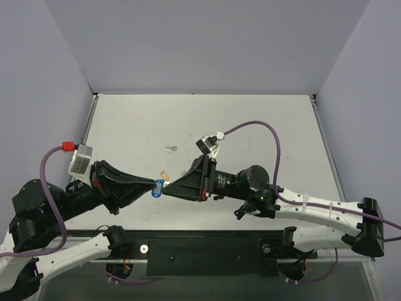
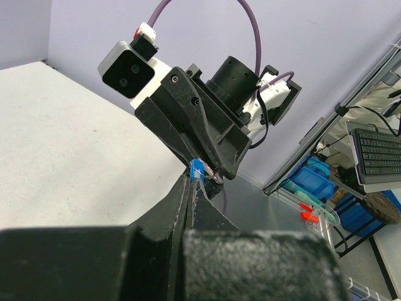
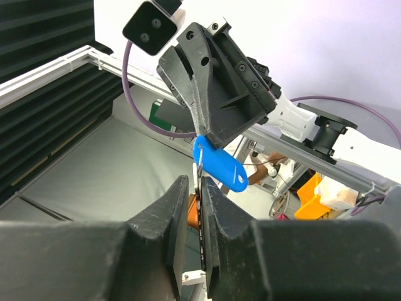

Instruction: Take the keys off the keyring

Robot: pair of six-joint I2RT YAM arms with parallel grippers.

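The keyring's blue oval tag [image 1: 157, 187] hangs in mid-air between my two grippers, above the table's near middle. My left gripper [image 1: 151, 187] is shut on the tag's end; in the left wrist view the tag [image 2: 198, 169] sticks out of its fingertips. My right gripper [image 1: 166, 185] faces it, and its jaws are closing on the keyring. A tiny silver key [image 1: 171, 148] lies alone on the table, farther back, apart from both grippers.
A small yellow tag [image 1: 165, 172] lies on the white table [image 1: 263, 125] just behind the grippers. Grey walls stand on three sides of the table. The right arm's purple cable [image 1: 257, 125] loops over the table's right half.
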